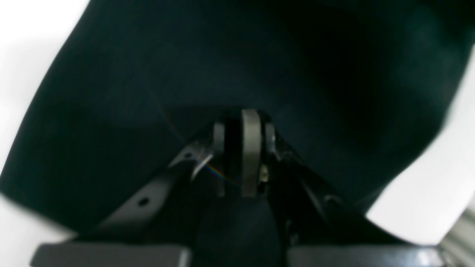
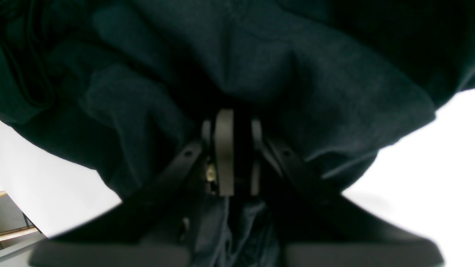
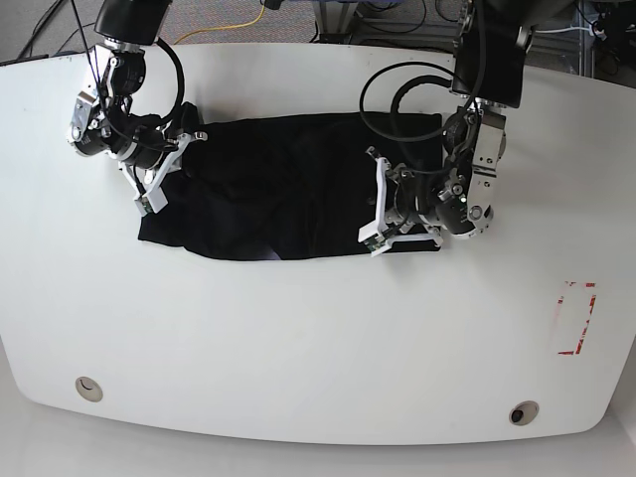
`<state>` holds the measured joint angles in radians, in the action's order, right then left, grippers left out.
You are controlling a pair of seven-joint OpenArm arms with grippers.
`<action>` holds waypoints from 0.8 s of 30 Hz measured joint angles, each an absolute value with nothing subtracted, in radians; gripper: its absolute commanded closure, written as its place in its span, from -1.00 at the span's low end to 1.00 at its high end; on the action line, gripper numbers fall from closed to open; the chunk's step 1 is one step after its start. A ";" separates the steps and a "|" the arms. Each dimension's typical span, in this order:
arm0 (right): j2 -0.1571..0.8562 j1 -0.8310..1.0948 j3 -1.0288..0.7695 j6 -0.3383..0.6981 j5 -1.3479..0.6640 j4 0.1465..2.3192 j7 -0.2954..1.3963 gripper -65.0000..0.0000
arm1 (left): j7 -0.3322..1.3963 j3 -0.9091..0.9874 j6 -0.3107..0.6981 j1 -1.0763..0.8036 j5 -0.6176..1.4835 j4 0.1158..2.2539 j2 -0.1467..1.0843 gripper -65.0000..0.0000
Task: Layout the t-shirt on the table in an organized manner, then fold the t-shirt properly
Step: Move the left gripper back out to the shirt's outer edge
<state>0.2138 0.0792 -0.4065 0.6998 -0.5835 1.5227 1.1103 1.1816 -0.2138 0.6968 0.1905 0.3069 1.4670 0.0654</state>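
The black t-shirt lies stretched sideways across the far middle of the white table, print hidden. My left gripper sits at the shirt's right end, its jaws pressed together on black cloth that fills the left wrist view. At the shirt's left end my right gripper is shut on a bunched, wrinkled part of the t-shirt, with folds running down between the fingers. White tabletop shows at the edges of both wrist views.
A red tape outline marks the table near its right edge. Two round grommet holes sit near the front edge. Cables and equipment lie beyond the far edge.
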 measured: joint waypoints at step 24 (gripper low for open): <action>0.216 0.080 -0.406 0.699 -0.584 1.523 1.110 0.80 | 1.061 -0.215 0.705 0.226 0.353 1.377 0.283 0.87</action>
